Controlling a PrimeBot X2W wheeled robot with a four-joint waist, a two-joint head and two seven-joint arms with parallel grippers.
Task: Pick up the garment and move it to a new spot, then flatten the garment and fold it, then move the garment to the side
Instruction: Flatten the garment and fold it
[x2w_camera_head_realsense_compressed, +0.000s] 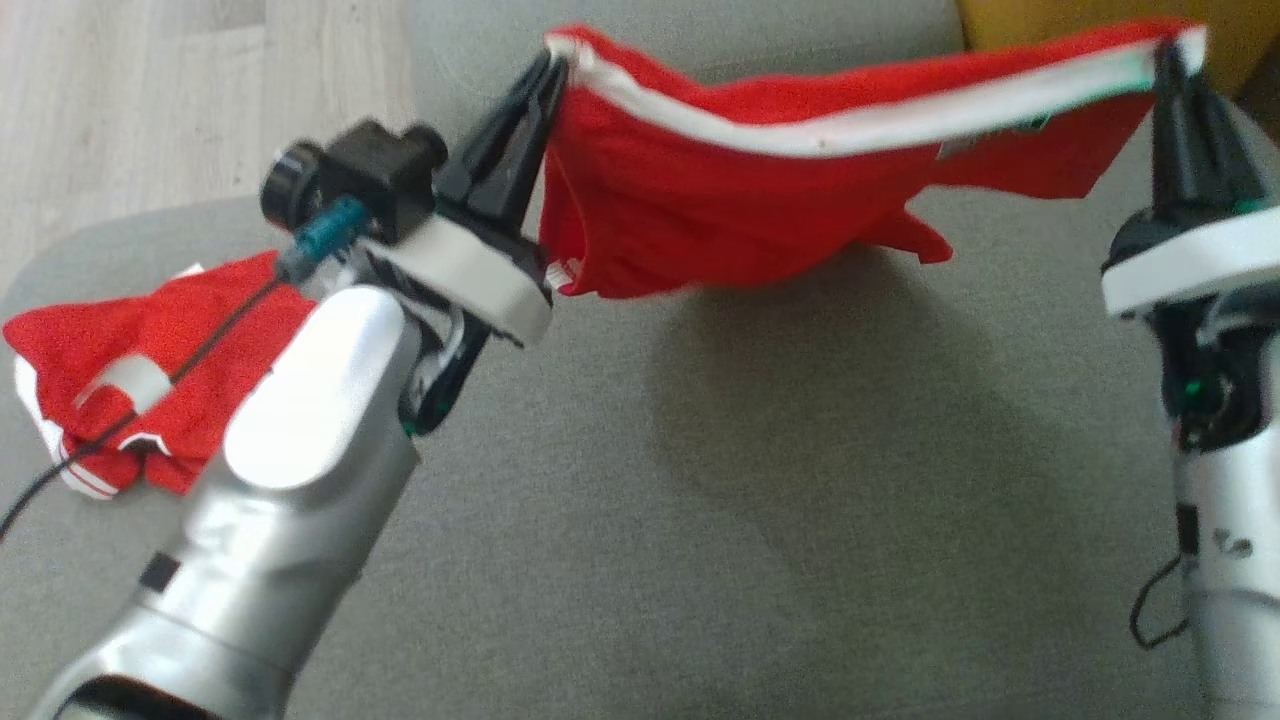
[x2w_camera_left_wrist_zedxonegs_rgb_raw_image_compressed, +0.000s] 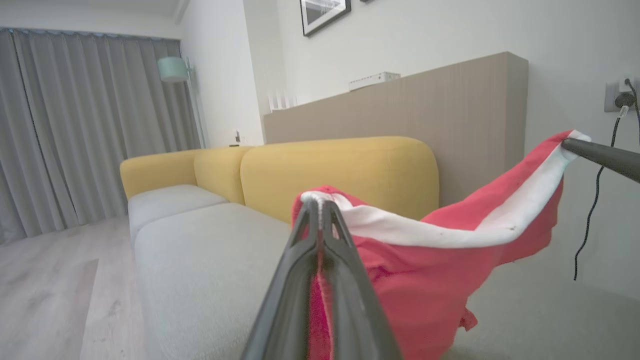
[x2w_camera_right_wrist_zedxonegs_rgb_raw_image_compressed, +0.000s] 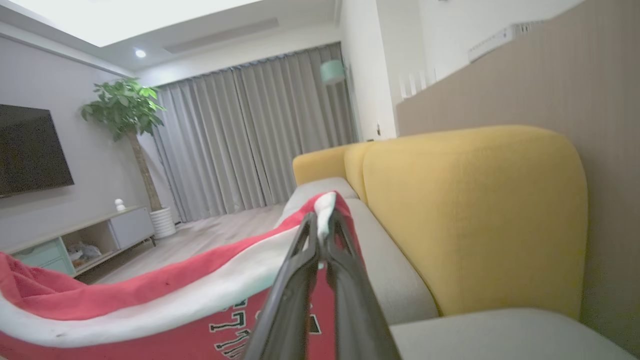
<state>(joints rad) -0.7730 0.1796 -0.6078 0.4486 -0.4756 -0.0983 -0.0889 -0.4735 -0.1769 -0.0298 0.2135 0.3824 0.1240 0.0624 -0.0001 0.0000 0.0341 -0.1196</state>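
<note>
Garment (x2w_camera_head_realsense_compressed: 760, 200) stretched in the air.
We had left gripper (x2w_camera_head_realsense_compressed: 553, 62) and right gripper (x2w_camera_head_realsense_compressed: 1170, 50) clamped shut on its white band ends; it hung above the far seat (x2w_camera_head_realsense_compressed: 700, 500).

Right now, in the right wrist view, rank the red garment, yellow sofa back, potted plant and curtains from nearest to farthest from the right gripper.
1. Red garment: pinched in the right gripper, trailing off to the left.
2. Yellow sofa back: close by on the right.
3. Potted plant and curtains: far across the room, left and centre; too close to call.
</note>
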